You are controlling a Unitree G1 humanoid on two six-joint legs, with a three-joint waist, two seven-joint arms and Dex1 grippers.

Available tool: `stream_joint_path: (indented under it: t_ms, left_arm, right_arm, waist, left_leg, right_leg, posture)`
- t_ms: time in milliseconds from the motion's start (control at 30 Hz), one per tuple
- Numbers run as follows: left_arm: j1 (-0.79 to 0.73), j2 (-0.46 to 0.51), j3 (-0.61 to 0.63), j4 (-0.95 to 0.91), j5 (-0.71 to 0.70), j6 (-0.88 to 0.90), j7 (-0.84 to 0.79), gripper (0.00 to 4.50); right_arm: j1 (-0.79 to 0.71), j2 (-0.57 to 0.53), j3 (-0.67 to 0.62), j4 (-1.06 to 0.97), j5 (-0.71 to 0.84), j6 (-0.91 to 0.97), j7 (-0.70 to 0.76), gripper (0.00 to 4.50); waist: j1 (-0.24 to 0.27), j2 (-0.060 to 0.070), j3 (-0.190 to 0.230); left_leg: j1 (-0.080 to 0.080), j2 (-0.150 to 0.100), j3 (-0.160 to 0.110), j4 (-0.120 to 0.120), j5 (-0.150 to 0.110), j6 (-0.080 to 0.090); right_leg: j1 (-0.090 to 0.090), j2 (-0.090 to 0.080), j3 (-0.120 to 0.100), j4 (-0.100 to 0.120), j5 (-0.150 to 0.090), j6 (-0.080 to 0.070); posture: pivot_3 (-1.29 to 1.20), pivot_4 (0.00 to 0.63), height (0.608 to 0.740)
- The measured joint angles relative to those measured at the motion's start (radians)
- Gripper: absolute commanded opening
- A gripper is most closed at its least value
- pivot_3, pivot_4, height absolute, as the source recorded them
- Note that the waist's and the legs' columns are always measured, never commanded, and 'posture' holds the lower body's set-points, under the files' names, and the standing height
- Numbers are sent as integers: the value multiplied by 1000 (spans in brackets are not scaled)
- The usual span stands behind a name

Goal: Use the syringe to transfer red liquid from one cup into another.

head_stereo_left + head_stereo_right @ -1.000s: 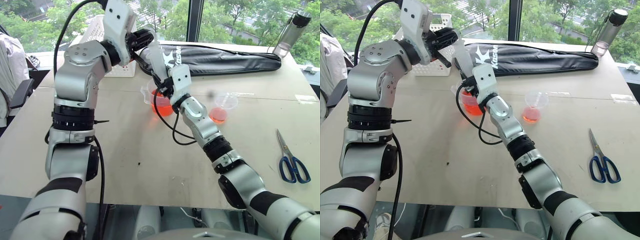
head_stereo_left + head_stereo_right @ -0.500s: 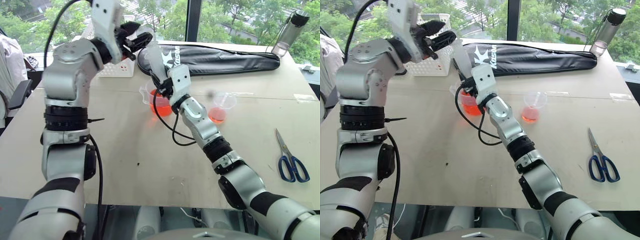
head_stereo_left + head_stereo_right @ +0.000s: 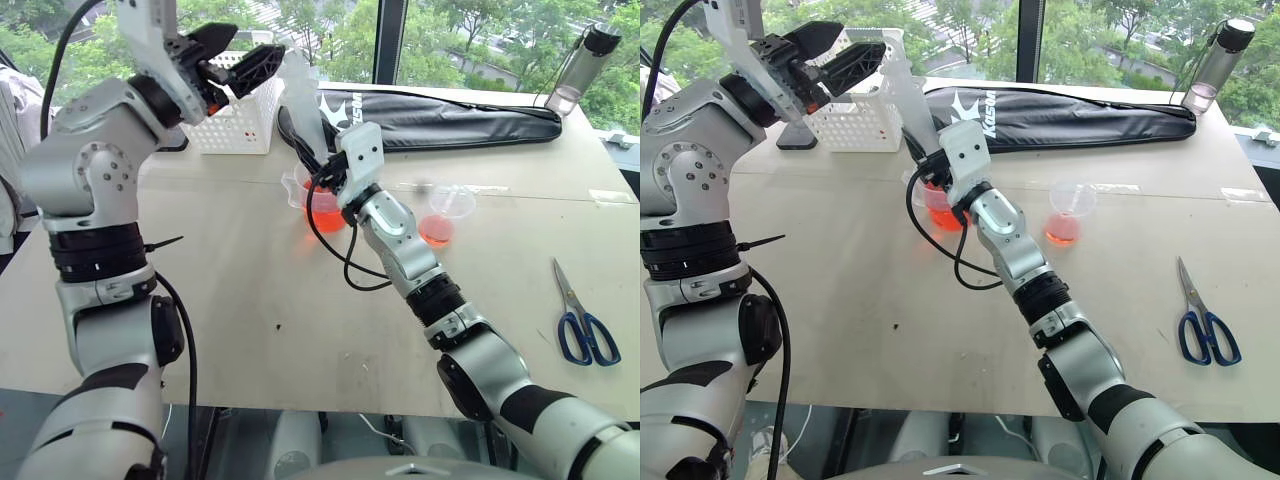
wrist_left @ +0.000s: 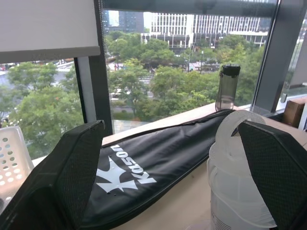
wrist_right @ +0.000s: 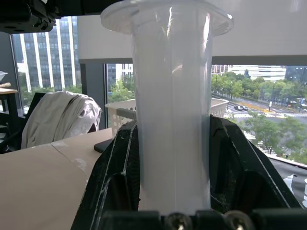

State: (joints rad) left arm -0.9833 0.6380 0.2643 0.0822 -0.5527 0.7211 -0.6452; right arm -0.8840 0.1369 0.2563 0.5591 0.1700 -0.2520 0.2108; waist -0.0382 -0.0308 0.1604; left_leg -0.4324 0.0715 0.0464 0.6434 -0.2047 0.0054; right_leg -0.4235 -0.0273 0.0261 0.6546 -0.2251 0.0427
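The syringe [image 3: 303,105] stands tilted over the larger handled beaker [image 3: 300,190], which holds red liquid [image 3: 325,215]. My right gripper [image 3: 320,170] is shut on the lower barrel [image 5: 172,110] and hides the tip. My left gripper [image 3: 245,55] is open and raised, just left of the plunger top [image 4: 235,143], which sits close by one of its fingers [image 4: 273,167] without being clamped. The small handleless cup [image 3: 445,205] stands to the right of the beaker with a little red liquid [image 3: 436,232] at its bottom.
A long black bag [image 3: 440,115] lies across the back of the table, with a white basket [image 3: 240,125] at the back left. A clear bottle [image 3: 585,60] stands at the far right corner. Blue-handled scissors [image 3: 580,325] lie at the right.
My left gripper has opened, let go of the plunger top and swung left and up, away from the syringe. The right gripper has kept the syringe over the beaker, lifted slightly.
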Motion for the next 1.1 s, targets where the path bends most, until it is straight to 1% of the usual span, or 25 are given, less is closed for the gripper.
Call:
stream_joint_path:
  t_ms: [167,267,367,500,533,633,800,900,1100]
  left_arm:
    - [-8,-27,21,8,-51,4,34,4500]
    - [-58,-43,28,15,-103,10,41,4500]
    - [-90,-43,36,20,-156,23,29,4500]
    - [-106,-42,43,28,-172,27,17,4500]
    - [-120,-26,47,28,-176,22,2,4500]
    - [-147,10,28,27,-152,-13,-38,4500]
    - [-129,34,-77,46,-36,-92,-85,4500]
    - [-119,24,-65,53,-36,-93,-80,4500]
    - [-119,5,8,53,-76,-71,-29,4500]
  right_arm:
    - [-1,0,-16,-20,38,-10,19,1457]
    - [-2,0,-31,-82,74,-3,26,1457]
    - [-9,-2,-37,-129,63,10,7,1457]
    - [-15,-2,-51,-131,57,32,-12,1457]
    - [-16,-3,-74,-122,57,47,-25,1457]
    - [-23,-4,-114,-94,54,54,-36,1457]
    - [-60,-1,-101,56,4,25,-9,1456]
    - [-60,-1,-105,107,-1,7,6,1455]
    - [-61,0,-120,113,21,-1,31,1455]
  waist:
    - [1,-1,1]
    - [2,-3,1]
    - [-1,-3,1]
    - [-2,-4,1]
    - [-2,-4,2]
    - [-2,-4,2]
    - [-2,-4,2]
    - [-2,-5,3]
    - [-2,-5,3]
  left_leg:
    - [0,0,0,0,0,0]
    - [-1,0,0,0,0,0]
    - [0,0,0,0,0,0]
    - [0,0,0,0,0,0]
    - [0,0,0,0,0,0]
    - [0,0,1,0,0,0]
    - [0,0,1,0,0,0]
    - [-1,0,1,0,0,0]
    - [-1,0,1,0,0,0]
  right_leg:
    - [0,0,0,0,0,0]
    - [0,0,0,0,0,0]
    - [0,0,0,0,0,0]
    - [0,0,0,2,0,0]
    - [0,0,0,2,0,0]
    - [0,0,0,1,0,0]
    - [0,0,1,1,0,0]
    - [-1,0,1,0,0,0]
    - [-1,0,0,0,0,0]
  posture:
    - [0,150,724]
    - [0,150,724]
    - [0,150,724]
    - [0,150,724]
    - [0,150,724]
    - [0,150,724]
    - [0,150,724]
    - [0,150,724]
    - [0,150,724]
